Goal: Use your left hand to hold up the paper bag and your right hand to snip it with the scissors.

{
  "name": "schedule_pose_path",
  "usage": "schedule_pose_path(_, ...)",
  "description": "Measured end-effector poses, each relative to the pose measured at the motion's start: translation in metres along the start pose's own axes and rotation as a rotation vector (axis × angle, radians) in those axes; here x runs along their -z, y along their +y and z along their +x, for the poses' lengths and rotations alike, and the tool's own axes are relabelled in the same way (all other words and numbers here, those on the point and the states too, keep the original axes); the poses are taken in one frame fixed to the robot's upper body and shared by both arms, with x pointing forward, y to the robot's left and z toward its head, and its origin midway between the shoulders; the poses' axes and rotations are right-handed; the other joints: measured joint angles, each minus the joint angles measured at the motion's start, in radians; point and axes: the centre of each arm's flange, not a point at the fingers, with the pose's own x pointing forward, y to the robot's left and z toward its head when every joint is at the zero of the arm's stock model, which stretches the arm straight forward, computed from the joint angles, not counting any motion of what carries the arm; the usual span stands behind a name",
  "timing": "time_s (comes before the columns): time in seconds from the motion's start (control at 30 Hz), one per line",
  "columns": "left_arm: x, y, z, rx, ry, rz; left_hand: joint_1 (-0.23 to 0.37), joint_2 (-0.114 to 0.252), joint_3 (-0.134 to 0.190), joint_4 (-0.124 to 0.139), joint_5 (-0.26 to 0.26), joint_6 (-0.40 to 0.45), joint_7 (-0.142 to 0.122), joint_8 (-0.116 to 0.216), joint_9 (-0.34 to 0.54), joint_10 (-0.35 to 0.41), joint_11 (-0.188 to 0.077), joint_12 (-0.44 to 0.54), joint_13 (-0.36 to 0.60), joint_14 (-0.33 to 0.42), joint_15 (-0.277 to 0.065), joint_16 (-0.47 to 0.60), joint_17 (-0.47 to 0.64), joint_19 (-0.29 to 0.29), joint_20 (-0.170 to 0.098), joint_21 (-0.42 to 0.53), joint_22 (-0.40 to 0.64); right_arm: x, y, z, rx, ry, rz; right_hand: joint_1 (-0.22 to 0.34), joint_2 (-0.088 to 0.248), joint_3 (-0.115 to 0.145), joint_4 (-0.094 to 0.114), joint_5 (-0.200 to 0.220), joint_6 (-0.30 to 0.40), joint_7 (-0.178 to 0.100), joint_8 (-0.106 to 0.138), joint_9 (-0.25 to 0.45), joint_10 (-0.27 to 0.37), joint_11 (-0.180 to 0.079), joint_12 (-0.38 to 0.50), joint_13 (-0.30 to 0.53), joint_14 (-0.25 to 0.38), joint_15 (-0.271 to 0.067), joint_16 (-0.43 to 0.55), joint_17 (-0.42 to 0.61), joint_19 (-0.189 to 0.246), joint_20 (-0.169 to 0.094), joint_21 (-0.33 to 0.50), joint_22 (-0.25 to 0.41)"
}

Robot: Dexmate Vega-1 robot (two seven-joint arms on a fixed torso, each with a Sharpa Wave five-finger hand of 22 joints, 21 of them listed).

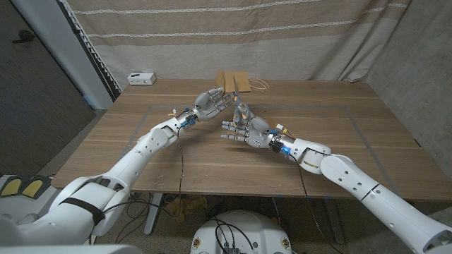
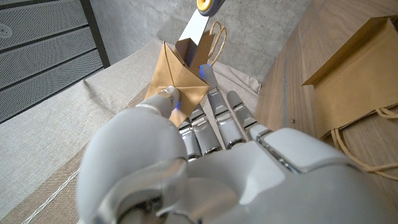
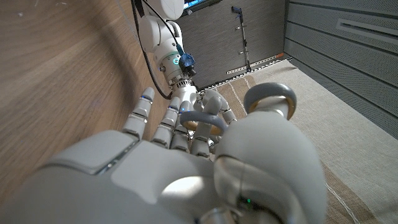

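The right hand [image 1: 247,132] is seen nearest, raised well above the wooden tabletop [image 1: 339,134] on an arm stretched in from the right corner. Its fingers are pointed toward the left hand, and the scissors [image 1: 242,111] are gripped in it: in the right wrist view the grey handle loops [image 3: 272,96] are seen by the thumb and an orange-lined loop among the fingers. The blades are pointed up and away from the hand, toward the left hand.

Just beyond, the left hand [image 1: 213,102] is held up off the tabletop on an arm reaching diagonally from the left corner, wrist bent so the fingers are aimed at the right hand. A small brown paper bag [image 2: 179,78] is pinched between its thumb and fingertips [image 2: 213,93]; in the left wrist view the bag is seen just past the fingertips, with its rope handle [image 2: 217,38] behind. The scissor blade [image 2: 194,32] is seen reaching to the bag's edge, touching it or nearly so; whether it is cutting cannot be told.

Farther from both hands, a second flat paper bag [image 1: 235,82] with rope handles is lying on the tabletop near the far edge. A small white box [image 1: 140,77] is sitting at the far left corner, well apart from the hands. A beige striped curtain [image 1: 233,35] is hung behind.
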Motion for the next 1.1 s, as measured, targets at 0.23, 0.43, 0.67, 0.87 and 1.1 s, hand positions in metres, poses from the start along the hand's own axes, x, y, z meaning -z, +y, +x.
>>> schedule_pose_path(0.23,0.0007,-0.0006,0.0004,0.004,0.001,0.000,0.000,0.000,0.000,0.000,0.000,0.000,0.000,0.000,0.000,0.000,0.000,-0.004,0.000,-0.002,-0.002,0.000,0.000,0.000,0.000,0.008,-0.005,-0.0007,0.0001,0.0003,0.006,-0.003,-0.003,0.040,0.027,0.043,-0.004,0.000,-0.001,-0.015,-0.001,-0.026,0.010,0.010,0.000,-0.040,0.129,-0.008,0.061,0.013,0.081,-0.086,0.027,0.009)
schedule_pose_path(0.43,0.0018,-0.0018,0.0006,0.010,0.003,0.000,0.000,0.000,0.000,0.000,-0.004,0.000,0.000,0.000,0.000,0.000,0.000,-0.009,0.000,-0.002,-0.002,0.000,-0.005,-0.002,-0.002,0.016,-0.009,-0.0015,0.0010,0.0020,0.006,-0.008,-0.004,0.066,0.036,0.083,0.000,-0.015,0.018,-0.033,-0.005,-0.048,0.050,0.049,0.027,-0.063,0.221,-0.008,0.118,0.030,0.118,-0.130,0.045,0.015)
schedule_pose_path(0.67,0.0031,-0.0037,0.0017,0.017,0.007,0.001,0.000,0.000,0.000,0.000,-0.006,0.000,0.000,-0.004,0.000,0.000,0.000,-0.008,0.000,-0.002,-0.002,0.006,-0.005,-0.002,-0.002,0.021,-0.009,-0.0017,0.0001,0.0024,0.015,-0.009,-0.003,0.092,0.036,0.131,0.001,-0.041,0.041,-0.056,-0.012,-0.081,0.098,0.066,0.056,-0.086,0.310,-0.012,0.182,0.054,0.156,-0.179,0.074,0.023)
schedule_pose_path(0.87,0.0056,-0.0060,0.0027,0.027,0.013,-0.001,0.000,0.000,0.000,0.000,-0.006,0.003,0.003,-0.003,0.000,0.000,0.000,-0.007,0.000,-0.002,-0.002,0.006,-0.006,-0.007,0.004,0.023,-0.014,-0.0025,0.0007,0.0027,0.025,-0.006,0.002,0.122,0.046,0.179,0.012,-0.064,0.064,-0.071,-0.021,-0.114,0.120,0.084,0.068,-0.104,0.376,-0.021,0.233,0.075,0.177,-0.210,0.101,0.033)
schedule_pose_path(1.1,0.0088,-0.0082,0.0033,0.034,0.019,-0.003,0.000,0.000,0.003,-0.003,-0.008,0.003,0.003,-0.003,0.000,0.000,0.000,-0.007,-0.001,-0.002,-0.002,0.006,-0.009,-0.011,0.000,0.033,-0.018,-0.0030,0.0002,0.0021,0.032,-0.001,0.007,0.142,0.042,0.227,0.026,-0.089,0.064,-0.079,-0.027,-0.119,0.131,0.091,0.078,-0.117,0.429,-0.027,0.264,0.087,0.178,-0.210,0.120,0.042)
